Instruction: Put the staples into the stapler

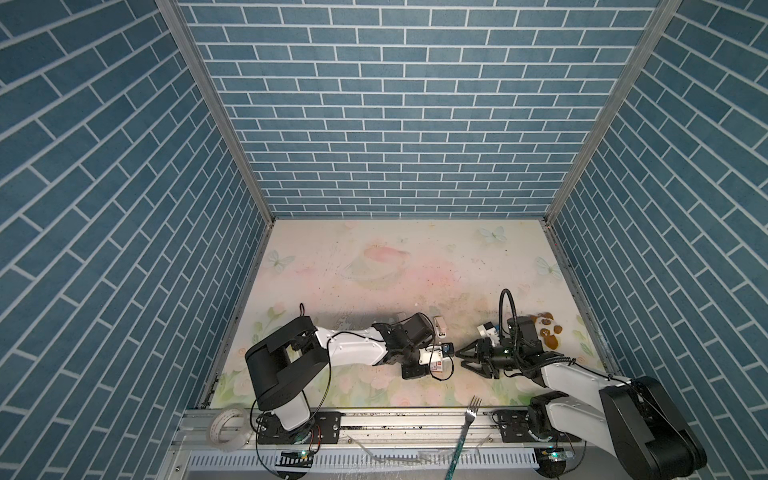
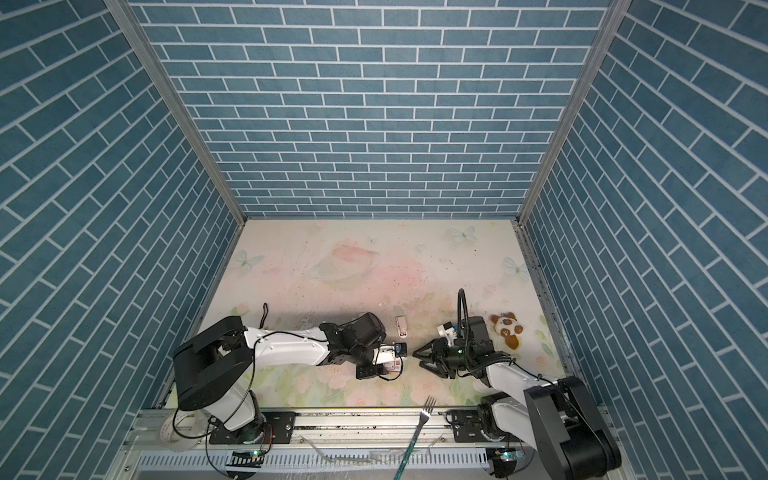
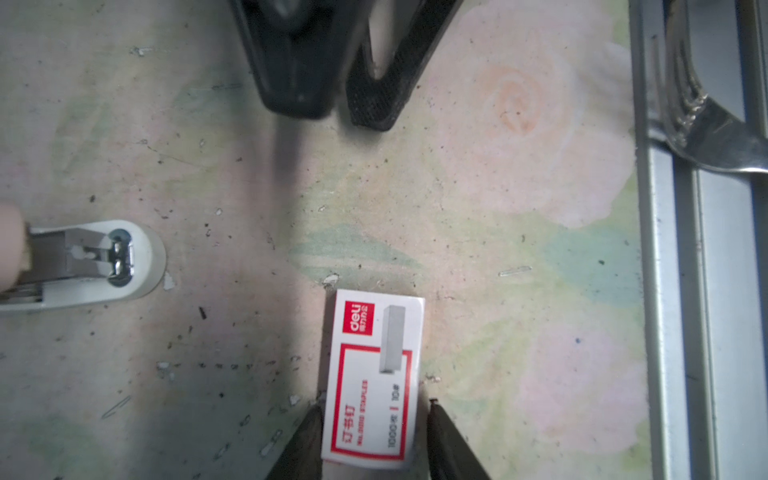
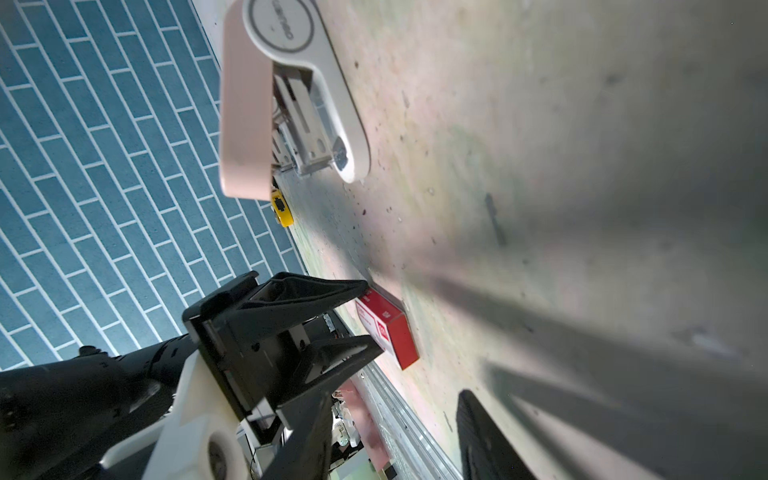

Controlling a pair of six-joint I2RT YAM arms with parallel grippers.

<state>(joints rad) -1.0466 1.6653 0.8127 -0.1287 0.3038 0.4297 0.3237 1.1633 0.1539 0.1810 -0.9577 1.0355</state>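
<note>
Straddling staple box [image 3: 374,382] with left gripper [image 3: 374,406], pinch unclear | box long axis along its reach | stapler [image 1: 439,326] lid-up just beyond box, left arm nearer | right gripper [image 1: 460,360] spread, empty

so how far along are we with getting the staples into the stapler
Done: the stapler lies open, its magazine exposed. In hand: the left gripper has its jaws either side of the closed staple box; whether they grip it yet is unclear. The right gripper is open and empty. Left: open the box, seat a strip in the magazine and close the stapler.
</note>
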